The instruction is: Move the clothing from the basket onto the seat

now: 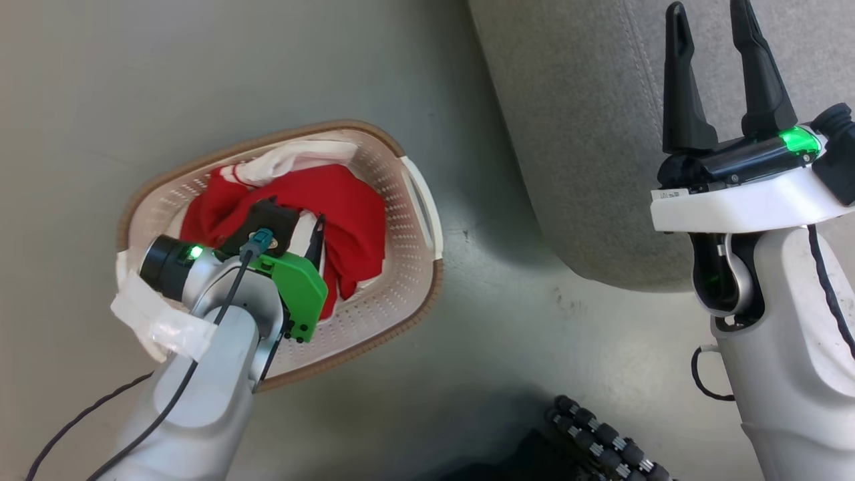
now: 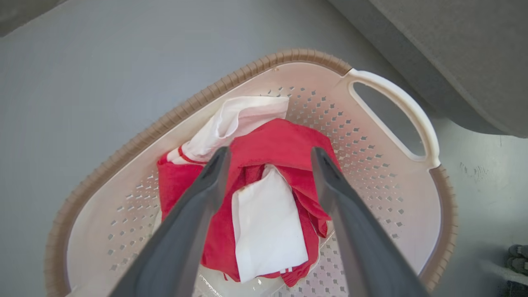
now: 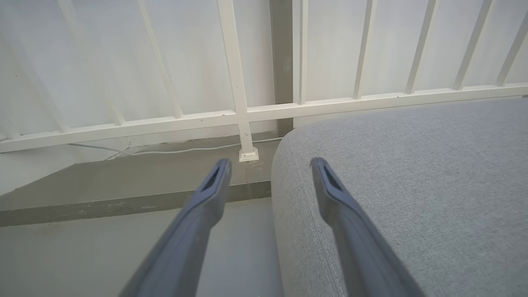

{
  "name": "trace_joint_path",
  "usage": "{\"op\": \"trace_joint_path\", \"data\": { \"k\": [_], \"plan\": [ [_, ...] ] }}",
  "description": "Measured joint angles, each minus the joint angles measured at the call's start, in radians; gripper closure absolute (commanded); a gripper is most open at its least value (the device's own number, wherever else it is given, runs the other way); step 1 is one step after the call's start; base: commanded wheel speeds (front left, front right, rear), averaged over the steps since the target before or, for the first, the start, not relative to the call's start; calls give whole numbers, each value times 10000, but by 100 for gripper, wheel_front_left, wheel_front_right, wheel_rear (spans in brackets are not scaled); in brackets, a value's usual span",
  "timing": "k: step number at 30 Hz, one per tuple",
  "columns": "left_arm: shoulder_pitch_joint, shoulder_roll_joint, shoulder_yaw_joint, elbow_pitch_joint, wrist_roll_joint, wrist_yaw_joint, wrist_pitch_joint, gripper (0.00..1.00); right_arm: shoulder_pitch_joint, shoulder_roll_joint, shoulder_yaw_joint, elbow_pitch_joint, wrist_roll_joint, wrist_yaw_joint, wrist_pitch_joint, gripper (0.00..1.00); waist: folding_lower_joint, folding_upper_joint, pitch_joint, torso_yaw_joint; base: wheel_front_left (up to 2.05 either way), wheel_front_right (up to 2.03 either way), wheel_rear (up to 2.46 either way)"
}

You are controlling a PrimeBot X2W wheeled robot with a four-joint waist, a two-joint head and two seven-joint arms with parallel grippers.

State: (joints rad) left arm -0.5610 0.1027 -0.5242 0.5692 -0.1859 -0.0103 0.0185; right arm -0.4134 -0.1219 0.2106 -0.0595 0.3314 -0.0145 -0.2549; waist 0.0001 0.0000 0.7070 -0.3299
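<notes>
Down on the dull grey floor (image 1: 133, 80) sits a small cream-white perforated plastic laundry basket (image 1: 401, 314) with a brown woven-look rim and a looped side handle. It stands just beside the rounded corner of the seat, a large grey woven-fabric sofa cushion (image 1: 588, 133) with a stitched seam. Crumpled in the basket's middle lie soft bright-red fabric garments with white panels (image 2: 284, 140). One white fold rests on top of the red, and another white piece lies against the basket's wall.

The left gripper (image 2: 270, 152) points down into the basket with its two long dark fingers spread apart, one to each side of the white fold, and nothing pinched between them. Whether the tips touch the cloth is hard to tell from these angles. The right gripper (image 1: 707, 8) is held over the seat's edge, well apart from the basket, its fingers likewise spread and holding nothing. Beyond it, in the right wrist view, a white railing (image 3: 247, 111) stands before a pale wall.
</notes>
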Motion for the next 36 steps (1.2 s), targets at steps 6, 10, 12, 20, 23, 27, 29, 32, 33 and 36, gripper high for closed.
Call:
{"op": "trace_joint_path", "data": {
  "k": [6, 10, 12, 20, 23, 27, 29, 32, 33, 36],
  "plan": [
    [-424, -12, 6, 782, 0, -75, 249, 0, -105, 144, 10, -44, -48, 236, 0, 0, 0, 0, 345, -281, 0, 0, 0],
    [-784, -8, -12, 1275, 75, -75, 353, 0, -105, 282, 25, -48, -52, 316, 0, 0, 0, 0, 530, -458, 0, 0, 0],
    [-934, 2, -40, 1473, 153, -75, 424, 0, -105, 299, 25, -46, -52, 387, 0, 0, 0, 1, 620, -548, 0, 0, 0],
    [-1568, 96, -113, 2313, 418, 42, 612, 0, -105, 548, 27, -44, -50, 531, 0, 0, -1, 0, 959, -936, 0, 0, 0],
    [-1731, 113, -105, 2610, 426, 119, 700, 0, -104, 591, 36, -46, -50, 585, 0, 0, -1, 0, 1081, -1079, 0, 0, 0],
    [-1951, 219, -8, 3032, 443, 284, 872, 0, -104, 610, 40, -46, -46, 669, 0, 0, -1, 1, 1245, -1258, 0, 0, 0],
    [-2059, 274, 44, 3264, 458, 389, 957, 0, -103, 625, 40, -50, -42, 673, 0, 0, -1, 0, 1329, -1335, 0, 0, 0],
    [-2109, 368, 140, 3622, 456, 606, 1081, 0, -103, 660, 25, -54, -35, 759, 0, 0, -1, 0, 1435, -1441, 0, 0, 0],
    [-2121, 374, 153, 3712, 456, 656, 1127, 0, -103, 667, 8, -59, -35, 759, 0, 0, -1, 0, 1466, -1469, 0, 0, 0],
    [-2167, 343, 224, 3956, 453, 692, 1143, 0, -103, 679, -25, -75, -35, 763, 0, 0, -1, 0, 1513, -1521, 0, 0, 0]
  ]
}}
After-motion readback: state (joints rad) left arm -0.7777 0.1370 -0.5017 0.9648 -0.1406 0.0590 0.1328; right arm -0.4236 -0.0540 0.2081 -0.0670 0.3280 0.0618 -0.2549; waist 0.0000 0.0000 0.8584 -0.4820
